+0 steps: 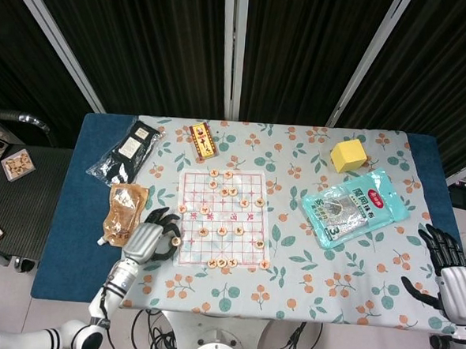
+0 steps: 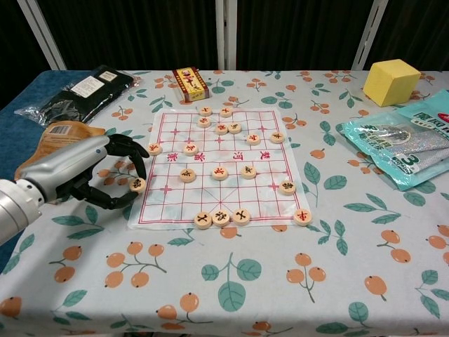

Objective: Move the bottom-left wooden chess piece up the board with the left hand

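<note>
The paper chess board (image 2: 263, 191) lies mid-table with round wooden pieces scattered on it. My left hand (image 2: 95, 172) sits at the board's left edge, its fingers curled over one wooden piece (image 2: 137, 184) and its thumb under it. That piece rests just outside the left border line, in the board's lower part; in the head view the piece (image 1: 175, 240) shows beside the left hand (image 1: 146, 243). Four pieces (image 2: 222, 217) stay in the bottom row. My right hand (image 1: 449, 271) hangs off the table's right edge with its fingers spread, holding nothing.
A brown pouch (image 2: 55, 132) and a black packet (image 2: 77, 91) lie left of the board. A card box (image 2: 190, 83) sits behind it. At the right are a yellow block (image 2: 396, 81) and a teal packet (image 2: 414, 144).
</note>
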Motion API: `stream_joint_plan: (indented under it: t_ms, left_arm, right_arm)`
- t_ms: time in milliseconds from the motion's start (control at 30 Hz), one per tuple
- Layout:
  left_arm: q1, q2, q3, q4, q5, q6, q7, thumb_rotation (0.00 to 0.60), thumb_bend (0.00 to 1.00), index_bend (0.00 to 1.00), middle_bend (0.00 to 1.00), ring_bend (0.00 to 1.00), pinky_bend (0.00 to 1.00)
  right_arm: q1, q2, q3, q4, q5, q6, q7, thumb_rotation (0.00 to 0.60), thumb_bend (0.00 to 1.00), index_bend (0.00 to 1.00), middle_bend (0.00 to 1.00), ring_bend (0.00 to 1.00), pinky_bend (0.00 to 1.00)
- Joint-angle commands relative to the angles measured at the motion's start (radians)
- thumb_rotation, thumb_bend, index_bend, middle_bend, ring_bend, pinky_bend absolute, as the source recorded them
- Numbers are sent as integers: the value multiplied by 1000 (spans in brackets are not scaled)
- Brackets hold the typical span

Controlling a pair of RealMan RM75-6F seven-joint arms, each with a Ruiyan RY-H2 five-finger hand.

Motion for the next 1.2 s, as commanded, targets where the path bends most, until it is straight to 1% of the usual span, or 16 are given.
stream_joint_plan:
  t_ms: [33,700,900,1067,1200]
  left_arm:
    - [-5,-5,-3,5,5,0,-6,600,351,516,187,14,80]
    - [-32,-48,-3,61,6,-24,-1,600,348,508,187,14,80]
    - [-37,-50,-2,65,-2,-39,4,600,341,407,184,14,79]
    - [-33,-49,-5,64,0,-24,-4,600,341,285,183,15,79]
    - [-26,-43,-1,55,7,-7,-5,600,341,254,182,14,79]
  right_arm:
    - [1,1,0,-2,2,-4,-2,600,158,0,0,0,0]
    - [3,1,-1,-4,4,-13,-5,600,159,0,0,0,0]
    - [3,0,1,2,9,-16,2,600,159,0,0,0,0]
    - [4,-2,1,7,10,-17,7,600,162,0,0,0,0]
    - [3,-2,1,9,8,-14,10,600,163,0,0,0,0]
